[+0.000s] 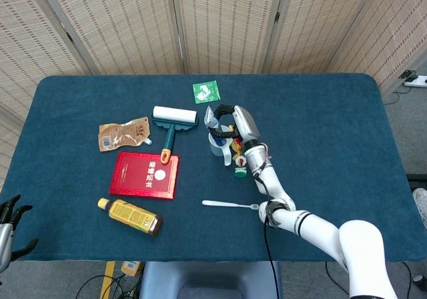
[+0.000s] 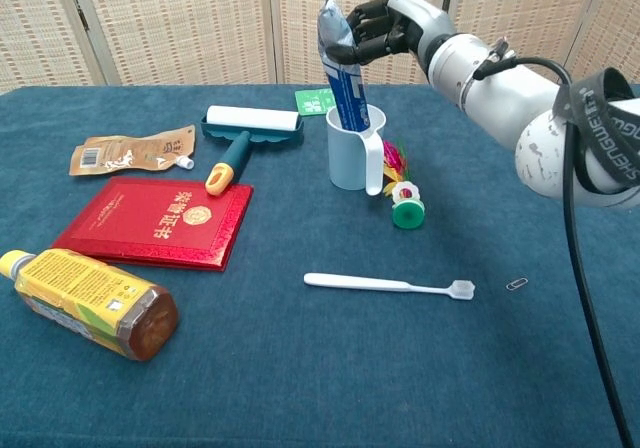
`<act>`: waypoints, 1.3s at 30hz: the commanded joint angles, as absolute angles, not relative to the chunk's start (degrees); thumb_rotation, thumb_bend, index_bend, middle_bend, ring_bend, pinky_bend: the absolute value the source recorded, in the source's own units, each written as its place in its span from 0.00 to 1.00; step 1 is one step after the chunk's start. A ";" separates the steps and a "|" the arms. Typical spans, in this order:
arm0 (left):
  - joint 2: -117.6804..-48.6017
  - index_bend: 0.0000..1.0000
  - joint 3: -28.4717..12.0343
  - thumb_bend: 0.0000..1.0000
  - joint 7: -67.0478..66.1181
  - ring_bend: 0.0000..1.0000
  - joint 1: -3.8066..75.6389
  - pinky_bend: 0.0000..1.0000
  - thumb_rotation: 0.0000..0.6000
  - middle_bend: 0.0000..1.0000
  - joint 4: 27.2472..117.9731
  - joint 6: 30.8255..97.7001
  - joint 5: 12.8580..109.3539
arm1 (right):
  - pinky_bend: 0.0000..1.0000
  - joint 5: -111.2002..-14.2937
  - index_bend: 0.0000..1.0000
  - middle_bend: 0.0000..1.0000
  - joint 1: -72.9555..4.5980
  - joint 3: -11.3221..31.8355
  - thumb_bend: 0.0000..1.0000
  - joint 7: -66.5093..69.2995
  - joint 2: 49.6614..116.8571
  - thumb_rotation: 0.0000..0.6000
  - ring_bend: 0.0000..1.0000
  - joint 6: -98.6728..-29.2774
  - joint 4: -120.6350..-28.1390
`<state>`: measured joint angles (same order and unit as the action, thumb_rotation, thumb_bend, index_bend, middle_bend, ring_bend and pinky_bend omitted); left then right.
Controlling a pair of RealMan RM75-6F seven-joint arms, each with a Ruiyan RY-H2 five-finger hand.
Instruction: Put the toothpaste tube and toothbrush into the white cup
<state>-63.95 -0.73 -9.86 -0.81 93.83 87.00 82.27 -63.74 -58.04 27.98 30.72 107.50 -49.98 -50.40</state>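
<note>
The blue and white toothpaste tube [image 2: 343, 86] stands nearly upright with its lower end inside the white cup [image 2: 350, 154], which sits mid-table. My right hand [image 2: 384, 26] grips the tube's crimped top from the right, fingers curled around it. In the head view the same right hand [image 1: 233, 120] sits just above the cup [image 1: 219, 145] and hides most of the tube [image 1: 210, 117]. The white toothbrush [image 2: 386, 285] lies flat on the cloth in front of the cup, head pointing right. My left hand [image 1: 9, 213] hangs off the table's near left corner, fingers spread, holding nothing.
A lint roller [image 2: 246, 129] and a green packet [image 2: 317, 99] lie left of and behind the cup. A red booklet [image 2: 156, 221], an amber bottle [image 2: 92, 302] and a brown pouch [image 2: 128, 151] fill the left side. A green-capped toy [image 2: 404, 195] touches the cup's right; a paper clip [image 2: 516, 284] lies further right.
</note>
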 commanded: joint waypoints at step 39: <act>-63.70 0.28 -0.88 0.24 -10.50 0.13 -0.60 0.17 1.00 0.11 94.60 86.92 82.56 | 0.09 -73.05 0.12 0.27 -51.69 23.59 0.19 33.23 98.07 1.00 0.13 -57.86 -58.24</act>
<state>-63.70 -0.88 -10.51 -0.60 94.59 86.92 82.55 -71.89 -53.51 24.20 34.96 100.25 -55.31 -55.52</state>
